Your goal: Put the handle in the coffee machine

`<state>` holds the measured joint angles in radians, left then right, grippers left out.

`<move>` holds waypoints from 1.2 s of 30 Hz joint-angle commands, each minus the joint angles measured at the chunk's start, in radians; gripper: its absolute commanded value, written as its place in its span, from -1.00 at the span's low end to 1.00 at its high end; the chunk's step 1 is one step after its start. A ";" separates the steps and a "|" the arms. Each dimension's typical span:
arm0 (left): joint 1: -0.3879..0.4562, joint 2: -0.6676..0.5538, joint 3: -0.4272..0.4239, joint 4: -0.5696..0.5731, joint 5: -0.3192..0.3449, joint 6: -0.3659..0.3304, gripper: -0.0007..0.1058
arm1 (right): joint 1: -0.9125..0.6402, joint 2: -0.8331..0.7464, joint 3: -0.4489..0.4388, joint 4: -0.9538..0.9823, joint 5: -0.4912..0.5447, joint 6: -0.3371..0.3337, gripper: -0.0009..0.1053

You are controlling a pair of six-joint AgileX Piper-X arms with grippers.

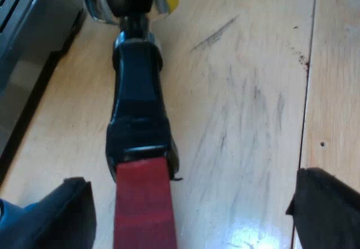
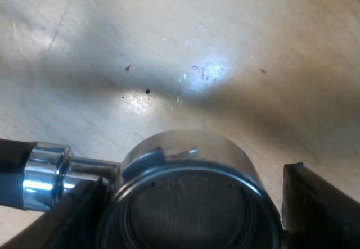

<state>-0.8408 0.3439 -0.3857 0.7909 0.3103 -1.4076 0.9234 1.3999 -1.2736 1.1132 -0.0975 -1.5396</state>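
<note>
Where the holder (image 1: pixel 138 120) is: loose over the wooden table (image 1: pixel 247 91), just beside the espresso machine (image 1: pixel 25 41), not locked into it yet. Can't tell if it rests on the wood or sits a hair above it.
Handle: dark, running into the red end (image 1: pixel 143 207), which points toward the left gripper (image 1: pixel 191 215).
Left gripper: spread wide, fingers (image 1: pixel 56 218) well apart with the red end between them. It's nearer one finger but touches neither, so this one's holding nothing.
Right gripper (image 2: pixel 194 209): at the far end of the holder, fingers (image 2: pixel 320 204) snug against both sides of the round metal head (image 2: pixel 185 164), clamped on it as far as I can see.
Metal head: open side faces up at the right gripper, fine mesh inside, with a shiny neck (image 2: pixel 48 176) leading off to the dark handle.
Table: pale wood, scuffed, with a few dark specks near the head.
</note>
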 commanded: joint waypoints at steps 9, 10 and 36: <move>-0.005 -0.001 0.036 -0.064 -0.024 0.007 0.38 | 0.014 -0.018 -0.018 0.050 -0.063 -0.034 -0.98; -0.005 -0.001 0.039 -0.064 -0.024 0.007 0.38 | 0.015 -0.018 -0.018 0.050 -0.063 -0.034 -0.98; -0.005 0.159 0.038 -0.147 -0.022 -0.009 0.38 | 0.037 -0.018 -0.018 0.052 -0.035 -0.034 -0.98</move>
<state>-0.8408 0.5017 -0.3428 0.6444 0.2965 -1.4060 0.9584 1.3999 -1.2752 1.1631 -0.1247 -1.5621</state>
